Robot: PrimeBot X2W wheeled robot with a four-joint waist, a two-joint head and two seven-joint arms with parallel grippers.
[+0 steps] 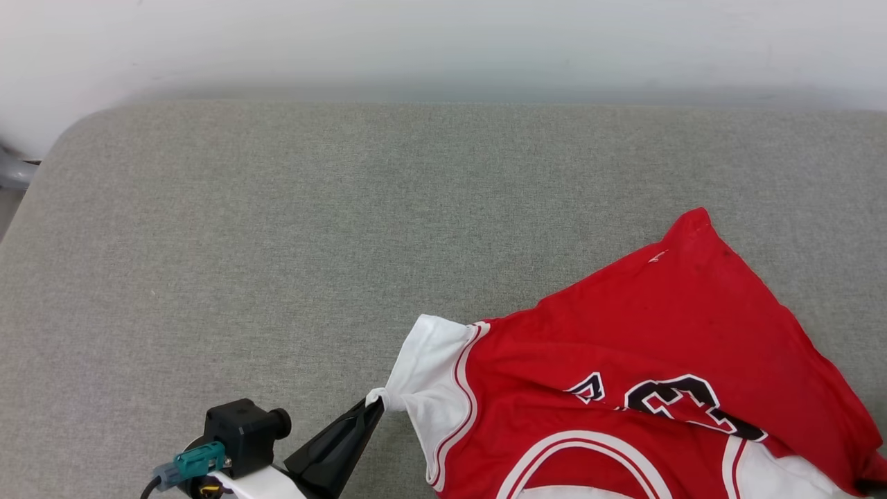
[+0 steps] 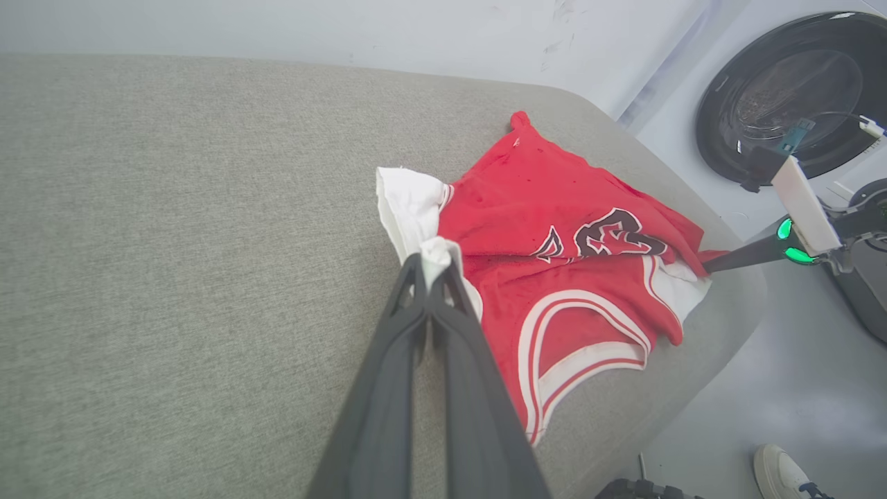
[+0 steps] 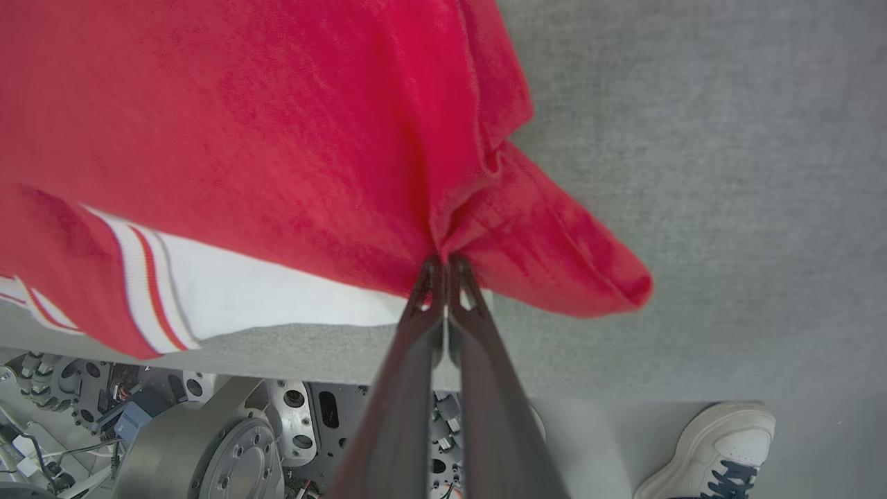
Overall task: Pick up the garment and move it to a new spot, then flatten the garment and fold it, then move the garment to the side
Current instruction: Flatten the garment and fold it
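Fingers point(image 2: 384, 388) of the left gripper point(image 1: 374, 402) clamp the white sleeve tip point(image 1: 388, 398), right gripper point(image 3: 443, 267) pinches a red edge point(image 3: 554, 256); garment point(image 1: 658, 333) sprawled on the grey surface point(image 1: 277, 242) looks light and floppy, so hold corners

Noted the garment point(image 1: 644, 333) as soft matt cloth, finely knit, in red with white sleeves. Found the worktop point(image 1: 277, 242) covered in coarse grey woven fabric, matt and a little fuzzy. Saw the left gripper point(image 1: 376, 404) with fingers point(image 2: 384, 395) of dark, smooth, matt plastic; likewise the right gripper point(image 3: 447, 262). Took the camera housing point(image 1: 242, 430) for black plastic with a dull sheen. Marked the base point(image 3: 229, 450) as bare brushed metal, the washer door point(image 2: 783, 90) as glossy dark glass or plastic, the shoe point(image 3: 721, 436) as smooth white leather-like material, and the wall point(image 1: 416, 41) as plain matt white.
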